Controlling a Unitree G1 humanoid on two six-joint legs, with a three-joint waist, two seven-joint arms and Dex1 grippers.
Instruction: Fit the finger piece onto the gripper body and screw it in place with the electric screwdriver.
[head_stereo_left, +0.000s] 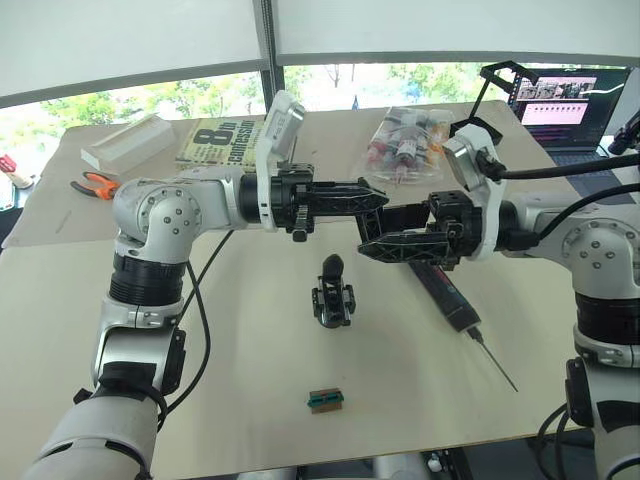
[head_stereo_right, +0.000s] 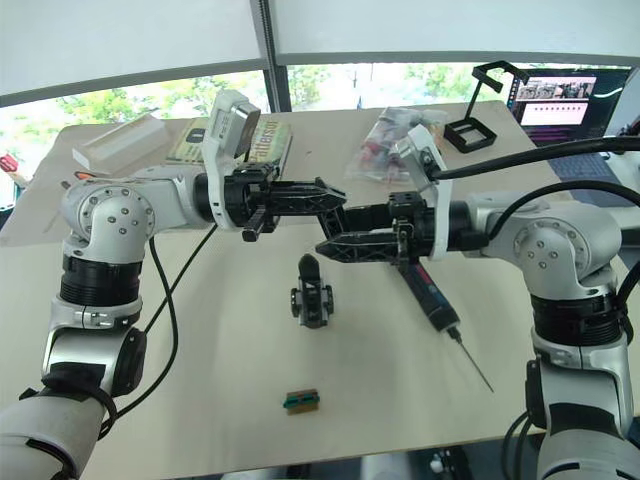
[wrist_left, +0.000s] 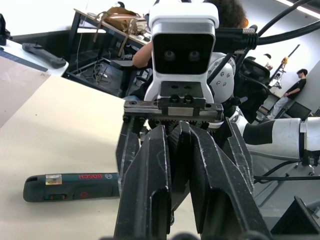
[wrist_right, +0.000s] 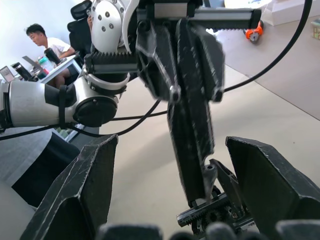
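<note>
**Gripper body on bench, both arms meeting above it: hazards and surroundings**

Gripper body (head_stereo_left: 333, 296) stands at frame centre on the bench (head_stereo_left: 250, 400), its single pointed finger upright, nothing touching it. The finger piece cannot be identified with certainty; a narrow black part appears clamped in the left gripper (head_stereo_left: 372, 197), whose fingers (wrist_left: 150, 190) are drawn close together. The right gripper (head_stereo_left: 385, 243) faces it tip to tip, fingers (wrist_right: 75, 200) spread wide. Both hover above the gripper body, toward the upper centre of the frame.

Risks, as a judgement:
- Collision. The two grippers are very near each other; any small misalignment in a hand-over could knock the clamped part loose and drop it onto the bench.
- Toppling. The gripper body is unrestrained; a downward push during fitting may tip or slide it.
- Tool roll. The electric screwdriver (head_stereo_left: 455, 300) lies right of centre, bit pointing to the lower right, partly beneath the right gripper; a low pass could nudge it toward the bench edge.

Surface: pale, smooth, matte. A small green-brown block (head_stereo_left: 325, 401) lies lower centre. At the far edge: a book (head_stereo_left: 220, 140), a white box (head_stereo_left: 128, 143), orange-handled pliers (head_stereo_left: 97, 184), a bag of small bottles (head_stereo_left: 405, 140). Upper right: a laptop (head_stereo_left: 570, 110). Windows run along the top; people sit at desks in the wrist views.
</note>
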